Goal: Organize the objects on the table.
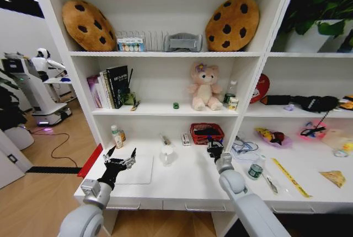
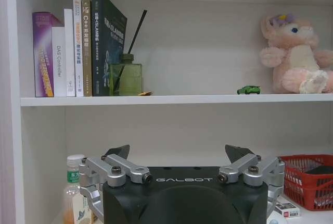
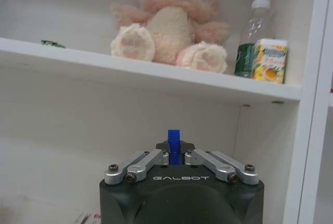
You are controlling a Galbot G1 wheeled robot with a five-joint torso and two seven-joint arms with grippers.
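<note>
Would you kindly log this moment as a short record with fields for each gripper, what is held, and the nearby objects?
left gripper: open, hovering over the flat white board on the table
right gripper: shut on a blue pen, raised in front of the red basket
clear cup: upright on the table between the two arms
green toy car: on the shelf, beside the pink plush bear
green-labelled bottle: on the table, to the right of the right arm
</note>
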